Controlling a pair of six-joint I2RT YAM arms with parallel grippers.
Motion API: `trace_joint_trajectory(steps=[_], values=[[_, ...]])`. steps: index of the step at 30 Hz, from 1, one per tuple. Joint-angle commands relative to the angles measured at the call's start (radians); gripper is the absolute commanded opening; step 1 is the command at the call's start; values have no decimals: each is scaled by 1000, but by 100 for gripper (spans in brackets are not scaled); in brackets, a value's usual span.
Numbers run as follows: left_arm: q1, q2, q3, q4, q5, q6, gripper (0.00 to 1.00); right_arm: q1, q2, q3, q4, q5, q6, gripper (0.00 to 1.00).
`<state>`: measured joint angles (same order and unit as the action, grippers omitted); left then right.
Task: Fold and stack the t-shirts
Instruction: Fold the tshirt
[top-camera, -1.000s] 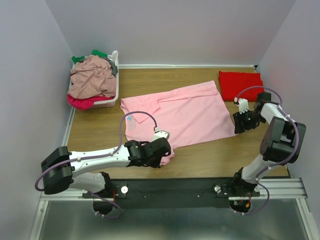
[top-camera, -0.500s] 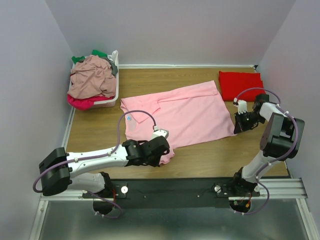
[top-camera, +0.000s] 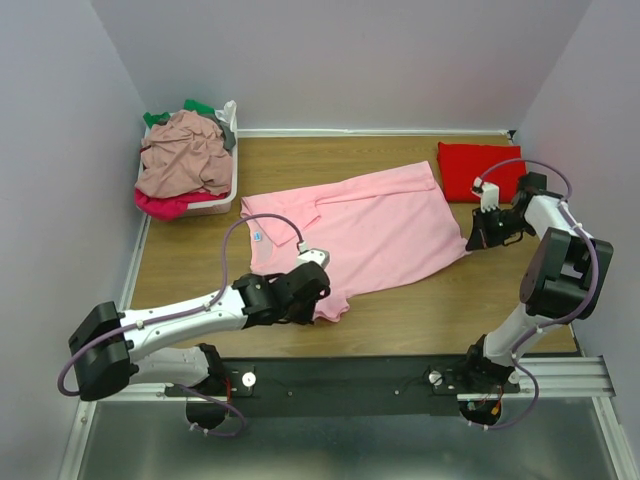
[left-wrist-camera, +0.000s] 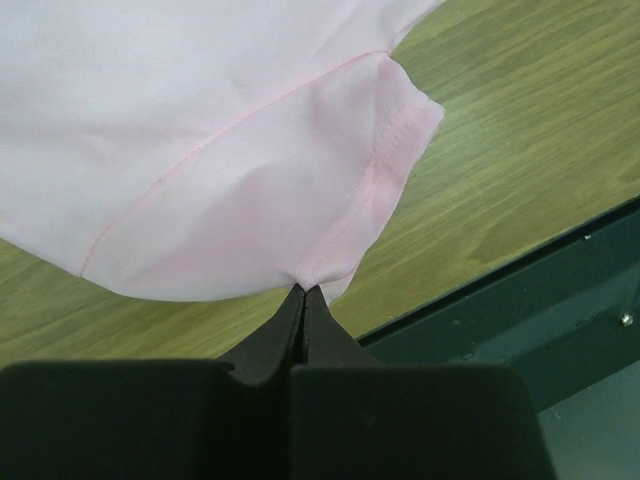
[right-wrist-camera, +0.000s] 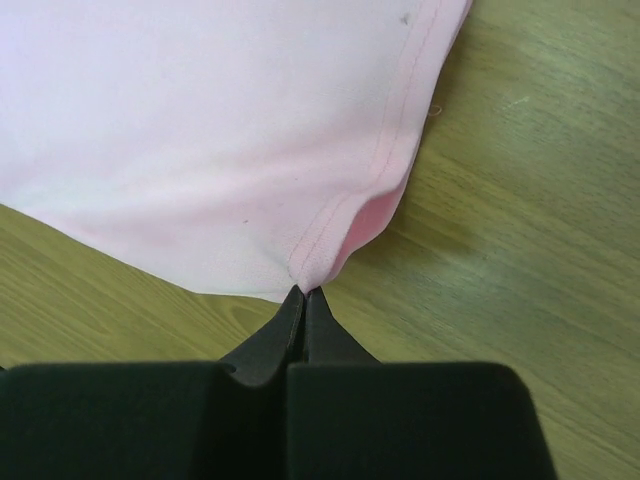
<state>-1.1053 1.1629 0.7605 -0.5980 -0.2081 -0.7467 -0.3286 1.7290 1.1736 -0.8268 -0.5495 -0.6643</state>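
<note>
A light pink t-shirt (top-camera: 370, 225) lies spread across the middle of the table, a small blue neck label (top-camera: 257, 238) at its left. My left gripper (top-camera: 318, 302) is shut on the shirt's near sleeve hem (left-wrist-camera: 380, 180), the cloth pinched at the fingertips (left-wrist-camera: 303, 291). At the shirt's right corner my right gripper (top-camera: 474, 240) is shut on the bottom hem (right-wrist-camera: 330, 235), which bunches up at the tips (right-wrist-camera: 305, 291). A folded red t-shirt (top-camera: 482, 168) rests at the back right.
A white plastic basket (top-camera: 217, 200) at the back left holds a heap of dusty rose, magenta and green shirts (top-camera: 182, 155). The dark rail (top-camera: 400, 378) runs along the table's near edge. Walls close in on both sides.
My right gripper has shut on the pink shirt's right corner and shifted slightly back. The left gripper has drawn the sleeve a little back.
</note>
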Motion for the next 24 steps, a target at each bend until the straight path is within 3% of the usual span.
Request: trace_joint_trajectory(steps=[1, 13, 24], values=[[41, -20, 33, -6, -4, 47, 0, -1, -13, 49, -41, -67, 25, 0], [254, -12, 77, 82, 36, 184, 0, 0, 105, 192, -46, -162, 109, 0], [459, 118, 212, 184, 78, 326, 0, 17, 242, 350, -34, -205, 176, 0]])
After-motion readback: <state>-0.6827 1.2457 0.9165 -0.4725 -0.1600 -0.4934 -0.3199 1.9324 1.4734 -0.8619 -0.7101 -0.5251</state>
